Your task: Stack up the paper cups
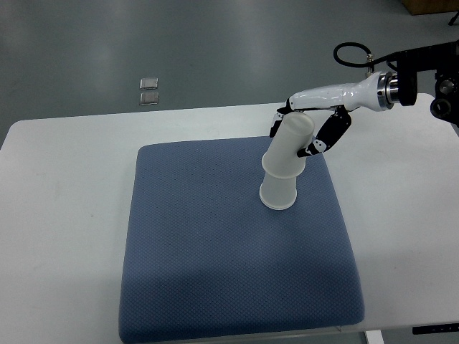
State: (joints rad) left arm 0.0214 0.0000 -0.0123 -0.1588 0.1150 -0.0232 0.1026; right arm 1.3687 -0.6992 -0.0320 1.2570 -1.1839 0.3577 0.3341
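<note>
One white paper cup stands upside down on the blue mat, and another is in my right hand. The lower cup rests on the mat right of its middle. The upper cup is held over it, tilted toward the upper right. My right hand comes in from the right edge and has its white and black fingers curled around the upper cup. The left arm does not show.
The mat lies on a white table. Two small grey squares lie on the floor beyond the table's far edge. A brown box corner shows at the top right.
</note>
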